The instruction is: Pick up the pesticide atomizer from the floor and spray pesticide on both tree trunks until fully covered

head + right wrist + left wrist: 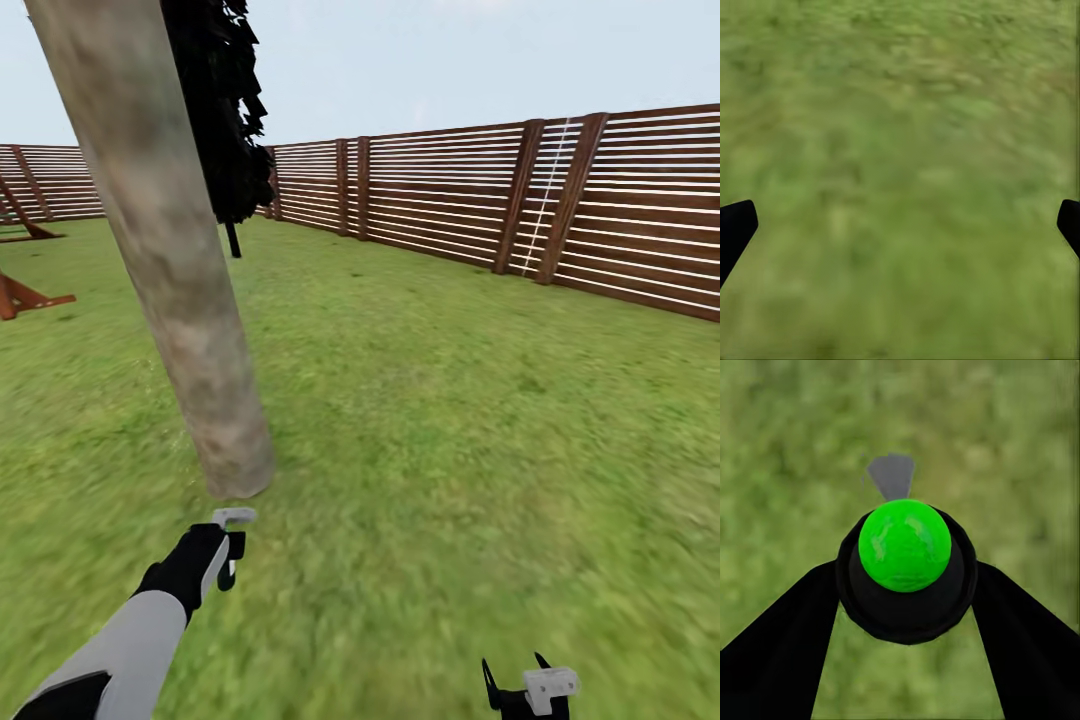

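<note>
One tree trunk (170, 270), thick with mottled beige-grey bark, leans up from the grass floor (450, 450) at the left of the head view. My left gripper (228, 560) hovers just in front of its base. In the left wrist view that gripper (907, 585) is shut on the pesticide atomizer (904, 544), a black round body with a bright green dome and a grey nozzle (891, 476) pointing away over the grass. My right gripper (513, 668) hangs low at the right, open, with only grass between its fingers (735, 229). The pesticide is out of view.
A narrow black tree (215, 110) stands behind the trunk. A brown slatted fence (560, 210) bounds the lawn at the back and right. Reddish wooden frames (25, 295) lie at the far left. Open grass stretches to the right of the trunk.
</note>
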Available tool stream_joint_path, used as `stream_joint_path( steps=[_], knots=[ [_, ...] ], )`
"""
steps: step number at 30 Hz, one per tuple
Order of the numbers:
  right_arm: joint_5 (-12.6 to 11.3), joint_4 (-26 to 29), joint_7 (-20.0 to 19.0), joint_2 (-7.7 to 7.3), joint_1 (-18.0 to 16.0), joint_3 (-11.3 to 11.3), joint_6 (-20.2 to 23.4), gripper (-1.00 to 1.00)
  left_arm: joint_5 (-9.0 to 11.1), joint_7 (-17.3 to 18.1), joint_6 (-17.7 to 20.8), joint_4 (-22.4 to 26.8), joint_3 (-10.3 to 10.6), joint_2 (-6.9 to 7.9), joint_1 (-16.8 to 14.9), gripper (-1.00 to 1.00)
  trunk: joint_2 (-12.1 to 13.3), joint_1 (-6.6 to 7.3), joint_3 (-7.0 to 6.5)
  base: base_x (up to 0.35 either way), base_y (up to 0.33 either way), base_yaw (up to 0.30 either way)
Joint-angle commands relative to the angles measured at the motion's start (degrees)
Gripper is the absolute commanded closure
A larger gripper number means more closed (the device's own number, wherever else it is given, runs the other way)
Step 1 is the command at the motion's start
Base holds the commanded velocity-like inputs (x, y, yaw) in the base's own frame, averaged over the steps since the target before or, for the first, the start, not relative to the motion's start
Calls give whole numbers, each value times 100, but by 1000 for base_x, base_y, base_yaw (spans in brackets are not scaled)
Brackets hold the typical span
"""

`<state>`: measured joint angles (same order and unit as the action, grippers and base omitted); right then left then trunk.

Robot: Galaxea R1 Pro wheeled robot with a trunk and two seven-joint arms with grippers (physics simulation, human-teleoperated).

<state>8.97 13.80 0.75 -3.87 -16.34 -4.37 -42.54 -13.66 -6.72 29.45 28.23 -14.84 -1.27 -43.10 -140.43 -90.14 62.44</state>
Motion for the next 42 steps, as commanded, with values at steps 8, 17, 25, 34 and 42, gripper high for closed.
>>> stream_joint_path(
  steps=[8,17,25,34,42],
  knots=[
    [0,0,3,0,-1,0,0,-100,30,293,11,-168,-33,896,52,100,0,0,0,104,-9,99],
    [0,9,4,0,-1,-2,0,-100,-6,1069,-11,-128,11,608,52,100,0,0,0,83,0,-8],
    [0,9,4,0,0,-2,0,-100,-80,984,-16,-127,38,556,56,100,0,0,0,112,-141,-95],
    [0,9,4,0,-1,-2,0,-100,-67,982,-23,-203,4,1006,56,100,0,0,0,0,-3,0],
    [0,10,4,0,-1,-2,-9,-100,-93,801,25,-149,358,208,56,100,0,0,0,0,0,120]
  ],
)
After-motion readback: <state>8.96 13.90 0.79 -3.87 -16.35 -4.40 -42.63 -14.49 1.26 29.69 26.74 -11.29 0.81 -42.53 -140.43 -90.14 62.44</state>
